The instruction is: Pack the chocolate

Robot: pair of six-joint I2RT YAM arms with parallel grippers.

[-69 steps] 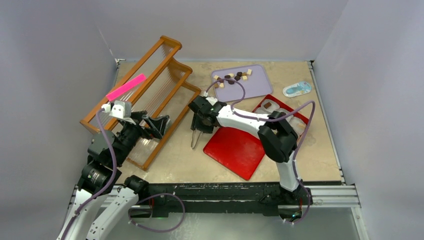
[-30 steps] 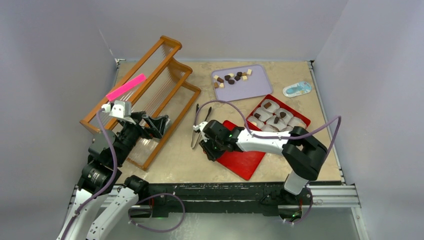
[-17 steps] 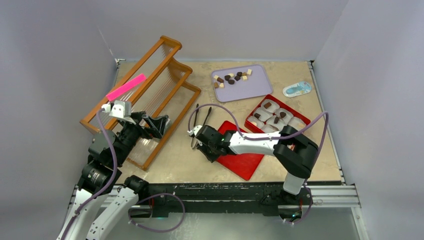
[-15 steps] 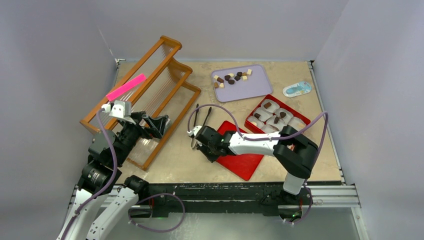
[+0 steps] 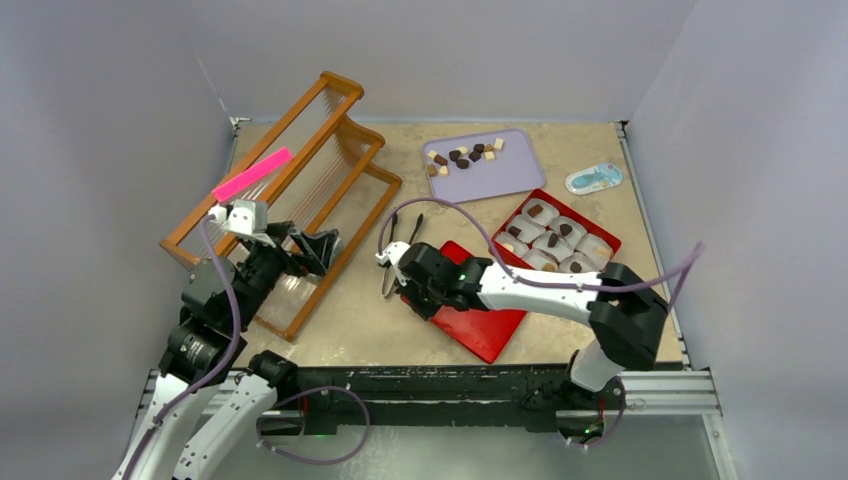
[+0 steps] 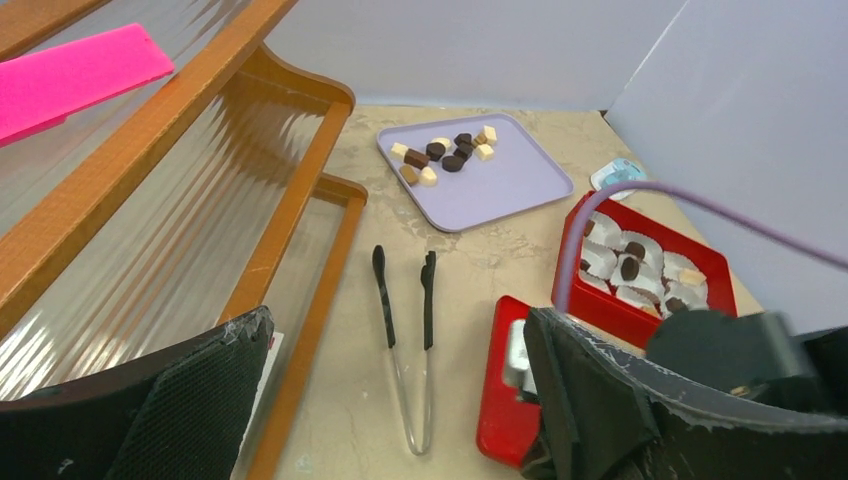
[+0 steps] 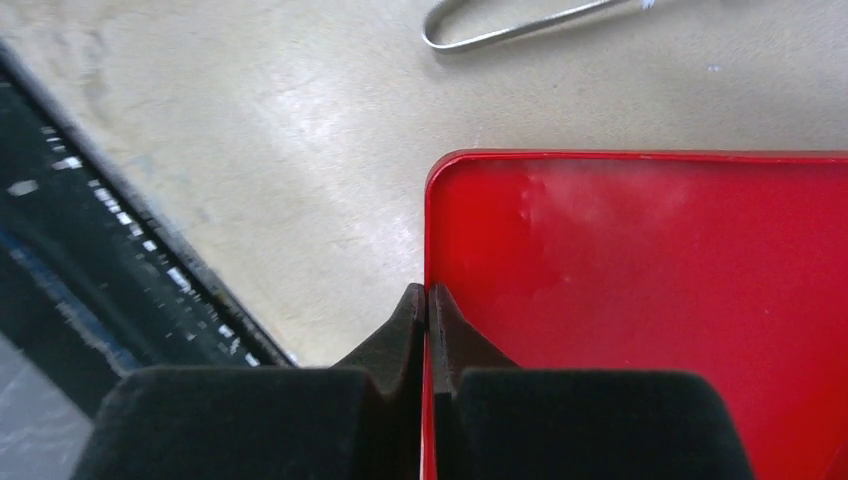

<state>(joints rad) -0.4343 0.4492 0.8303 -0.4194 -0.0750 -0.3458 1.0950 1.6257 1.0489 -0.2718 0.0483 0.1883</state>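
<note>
Right wrist cam: right gripper (image 7: 428,300) is clamped on the thin edge of the red lid (image 7: 640,300), near its corner. Left gripper (image 6: 398,318) hangs wide open by the rack (image 5: 300,180), holding nothing. Most chocolate (image 5: 462,156) sits on the purple tray (image 5: 510,175), w/ a few pcs in the red box (image 5: 610,240). Imo lift slow & keep the lid flat bc an edge pinch could slip. Steer clear of the tongs (image 6: 405,330) just beside it.

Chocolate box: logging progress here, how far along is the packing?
Done: several brown chocolate pieces sit in white cups in the red box. In hand: the right gripper pinches the flat red lid by its edge. Left: about ten pieces lie on the lavender tray; box uncovered.
</note>
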